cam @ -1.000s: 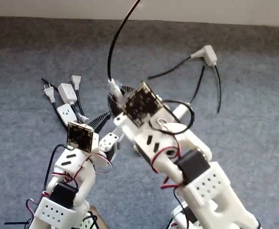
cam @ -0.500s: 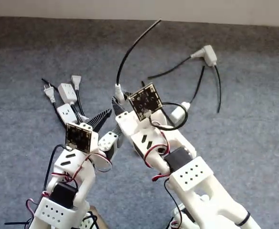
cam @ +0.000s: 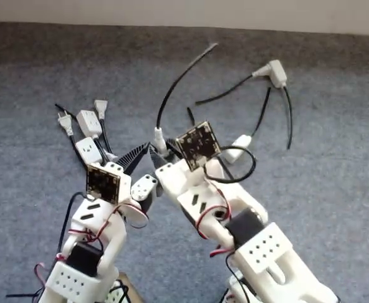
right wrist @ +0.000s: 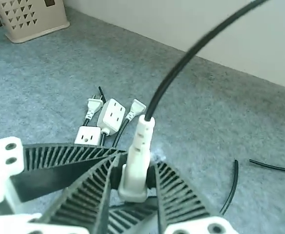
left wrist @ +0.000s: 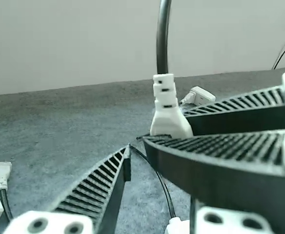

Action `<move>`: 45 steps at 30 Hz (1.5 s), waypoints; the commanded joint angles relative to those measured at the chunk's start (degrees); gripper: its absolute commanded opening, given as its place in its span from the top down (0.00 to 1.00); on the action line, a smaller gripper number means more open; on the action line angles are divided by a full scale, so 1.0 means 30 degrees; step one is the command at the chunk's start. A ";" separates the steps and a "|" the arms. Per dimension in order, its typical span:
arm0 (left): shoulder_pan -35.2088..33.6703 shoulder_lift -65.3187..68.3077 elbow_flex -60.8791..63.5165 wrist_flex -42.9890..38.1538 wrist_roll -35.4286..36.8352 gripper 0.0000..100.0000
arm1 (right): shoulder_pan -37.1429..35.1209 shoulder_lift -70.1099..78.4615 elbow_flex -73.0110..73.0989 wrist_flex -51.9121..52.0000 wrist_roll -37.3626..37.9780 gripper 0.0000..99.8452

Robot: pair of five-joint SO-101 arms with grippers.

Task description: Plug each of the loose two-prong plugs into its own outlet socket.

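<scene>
One white plug [right wrist: 138,146] sits clamped in the right pincer [right wrist: 135,168]; left pincer [left wrist: 136,147]: cannot tell.

right fingers [cam: 153,151] | clamp white plug [cam: 159,137] | black cable [cam: 175,82] arcs upward

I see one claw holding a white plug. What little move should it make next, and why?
Probably lower and turn the plug beside the open left gripper. The right gripper is shut on it with the cord pointing up, and the left one is open close by, while the sockets lie off to the side, next to two other loose plugs.
</scene>
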 commanded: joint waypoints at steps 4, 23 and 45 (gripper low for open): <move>-0.0689 -0.0015 0.0337 -0.0703 -0.0059 0.81 | -0.0513 -0.3678 0.0952 0.2359 0.0059 0.98; -0.0659 -0.0015 0.0337 -0.0586 -0.0117 0.81 | 0.0132 -0.5260 -0.0220 0.4996 0.1465 0.98; -0.0689 -0.0161 0.0337 -0.0645 -0.0147 0.81 | -0.0689 -0.5260 -0.0952 0.5963 0.1495 0.97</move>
